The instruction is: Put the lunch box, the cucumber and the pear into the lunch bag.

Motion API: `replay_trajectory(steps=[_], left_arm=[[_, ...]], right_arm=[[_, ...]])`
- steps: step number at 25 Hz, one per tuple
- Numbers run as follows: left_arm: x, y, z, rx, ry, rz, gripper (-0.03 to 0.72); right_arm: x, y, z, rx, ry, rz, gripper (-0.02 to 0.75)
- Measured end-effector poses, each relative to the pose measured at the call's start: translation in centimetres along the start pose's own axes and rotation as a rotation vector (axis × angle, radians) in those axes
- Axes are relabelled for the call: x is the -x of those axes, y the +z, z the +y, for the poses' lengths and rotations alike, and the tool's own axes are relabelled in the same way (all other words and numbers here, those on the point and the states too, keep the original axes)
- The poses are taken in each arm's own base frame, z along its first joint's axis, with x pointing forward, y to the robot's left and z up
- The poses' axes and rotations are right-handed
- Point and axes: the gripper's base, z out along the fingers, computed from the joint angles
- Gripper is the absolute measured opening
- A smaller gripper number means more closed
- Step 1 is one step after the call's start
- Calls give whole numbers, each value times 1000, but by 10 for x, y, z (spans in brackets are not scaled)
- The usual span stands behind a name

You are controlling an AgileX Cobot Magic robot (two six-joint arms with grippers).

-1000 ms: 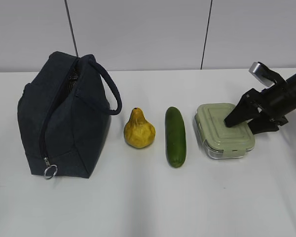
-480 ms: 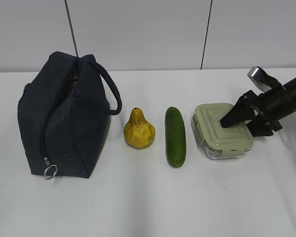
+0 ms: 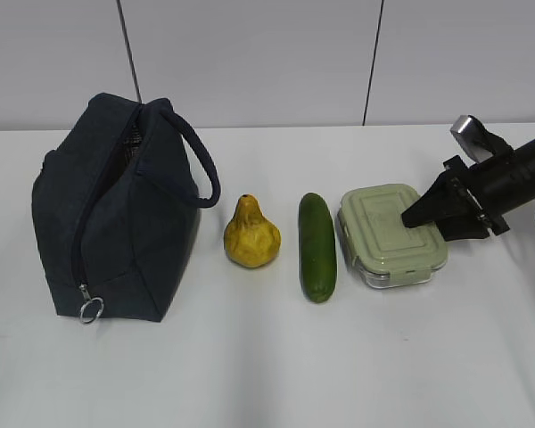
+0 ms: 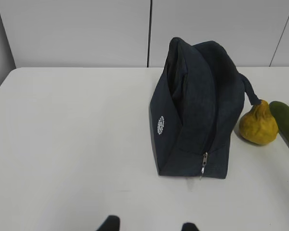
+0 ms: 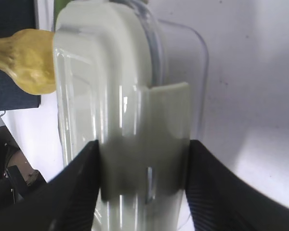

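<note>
We saw the right claw (image 3: 425, 220) clamped across the lunch box (image 3: 388, 234) at mid-right, ready to lift; the left claw (image 4: 147, 224) hung open.

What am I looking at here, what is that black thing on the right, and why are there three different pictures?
It is a two-armed robot at a white table. One picture is from a camera facing the table; the other two are from cameras on the robot's wrists. On the table, from left to right, are a dark lunch bag, a yellow pear, a green cucumber and a clear lunch box with a pale green lid. The black thing is the right gripper, a two-fingered claw. Its wrist picture shows the fingers on either side of the lunch box's end, at the lid clip. Of the left gripper, only two fingertips show, apart, holding nothing.
</note>
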Motion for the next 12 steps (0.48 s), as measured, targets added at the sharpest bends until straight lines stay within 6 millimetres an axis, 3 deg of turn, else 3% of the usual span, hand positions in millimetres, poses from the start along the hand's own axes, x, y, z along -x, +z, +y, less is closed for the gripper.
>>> replay_trajectory(steps=[12], left_arm=[[0, 0, 0, 0, 0, 0, 241]], right_arm=[[0, 0, 0, 0, -2, 0, 380]])
